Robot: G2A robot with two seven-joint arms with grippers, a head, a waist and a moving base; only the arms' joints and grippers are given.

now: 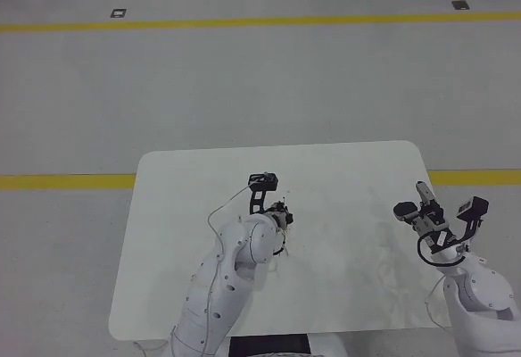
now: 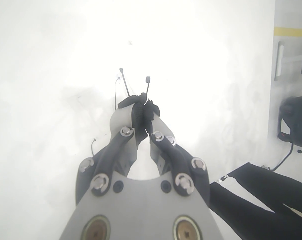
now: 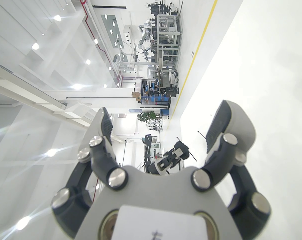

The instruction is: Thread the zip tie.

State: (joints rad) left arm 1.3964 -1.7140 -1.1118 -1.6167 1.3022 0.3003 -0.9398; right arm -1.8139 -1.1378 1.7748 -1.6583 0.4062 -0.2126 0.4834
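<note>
While between left jaws, zip tie (image 2: 125,83).

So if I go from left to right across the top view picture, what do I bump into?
The table's left edge → the left gripper, shut on the zip tie → a bare stretch of table → the right gripper, open, near the table's right edge.

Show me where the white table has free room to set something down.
The table is bare along its far edge and between the left gripper and right gripper. It is crowded only around the zip tie in the left gripper.
</note>
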